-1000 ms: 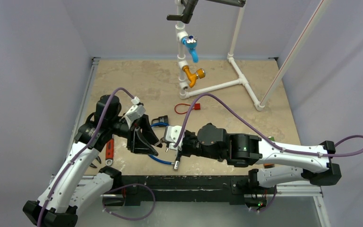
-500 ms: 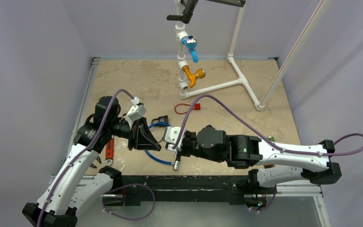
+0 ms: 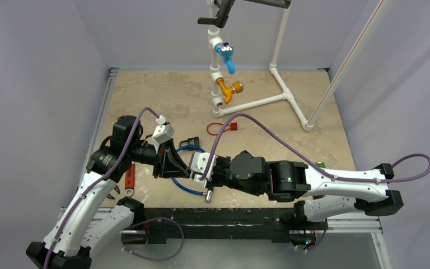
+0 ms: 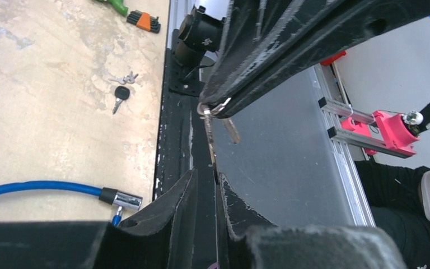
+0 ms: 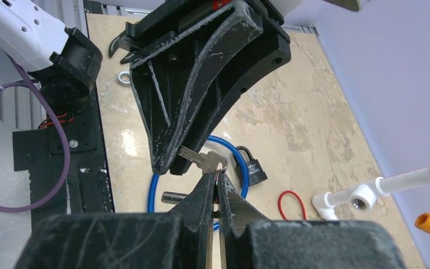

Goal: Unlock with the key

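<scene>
The two arms meet over the near middle of the table, tip to tip. The right gripper (image 5: 215, 180) is pressed tight together on the key ring (image 5: 219, 167), and one key (image 5: 197, 159) sticks out sideways from it toward the left gripper (image 4: 208, 176). The left claw's fingers stand with only a thin gap, and the key's blade runs down into it. I cannot tell whether they actually bite on the metal or merely flank it. A second key (image 4: 231, 130) dangles loose off the ring.

The padlock (image 5: 252, 165) lies flat on the table just beyond the claws, beside the blue cable (image 4: 33, 186).

This looks to me like a handover or regrip, and the key is what needs care:
- The left claw should clamp squarely on the blade or bow before the right one lets the ring go
- The blade has to end up poking out straight, or it will never find the keyhole
- The loose key could swing in and foul the grip
- The lock will likely need steadying
</scene>
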`<state>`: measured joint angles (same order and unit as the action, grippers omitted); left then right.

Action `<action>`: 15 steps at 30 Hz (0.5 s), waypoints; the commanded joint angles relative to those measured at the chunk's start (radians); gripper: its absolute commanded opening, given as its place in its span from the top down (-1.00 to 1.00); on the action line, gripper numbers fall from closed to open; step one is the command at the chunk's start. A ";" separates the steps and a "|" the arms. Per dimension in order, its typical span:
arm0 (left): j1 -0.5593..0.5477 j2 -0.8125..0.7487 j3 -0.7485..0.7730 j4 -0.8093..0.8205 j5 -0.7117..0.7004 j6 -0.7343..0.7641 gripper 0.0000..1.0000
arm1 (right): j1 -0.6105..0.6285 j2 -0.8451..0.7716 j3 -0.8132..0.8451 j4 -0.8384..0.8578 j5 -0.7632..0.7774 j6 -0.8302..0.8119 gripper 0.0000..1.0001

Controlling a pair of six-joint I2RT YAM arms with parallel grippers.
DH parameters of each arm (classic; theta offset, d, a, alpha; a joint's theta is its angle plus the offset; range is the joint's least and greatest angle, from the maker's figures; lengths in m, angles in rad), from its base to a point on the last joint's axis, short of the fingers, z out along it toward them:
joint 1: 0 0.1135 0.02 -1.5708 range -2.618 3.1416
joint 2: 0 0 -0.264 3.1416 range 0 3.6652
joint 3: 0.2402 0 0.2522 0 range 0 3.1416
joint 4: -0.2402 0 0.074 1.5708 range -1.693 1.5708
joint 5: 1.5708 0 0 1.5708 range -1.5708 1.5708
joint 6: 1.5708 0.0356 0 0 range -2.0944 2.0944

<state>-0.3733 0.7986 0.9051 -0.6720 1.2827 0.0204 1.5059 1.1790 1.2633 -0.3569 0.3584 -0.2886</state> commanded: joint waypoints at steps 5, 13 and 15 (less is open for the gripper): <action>0.005 -0.008 0.017 0.031 -0.022 0.032 0.41 | 0.038 0.010 0.034 0.011 -0.020 0.017 1.00; 0.003 -0.016 0.014 0.007 0.100 0.048 0.15 | 0.037 0.007 0.037 0.013 -0.005 0.022 1.00; 0.001 -0.017 0.015 0.006 0.105 0.046 0.14 | 0.037 0.009 0.041 0.013 -0.005 0.024 1.00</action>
<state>-0.3733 0.7910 0.9051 -0.6899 1.3224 0.0467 1.5326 1.1847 1.2751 -0.3679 0.3737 -0.2821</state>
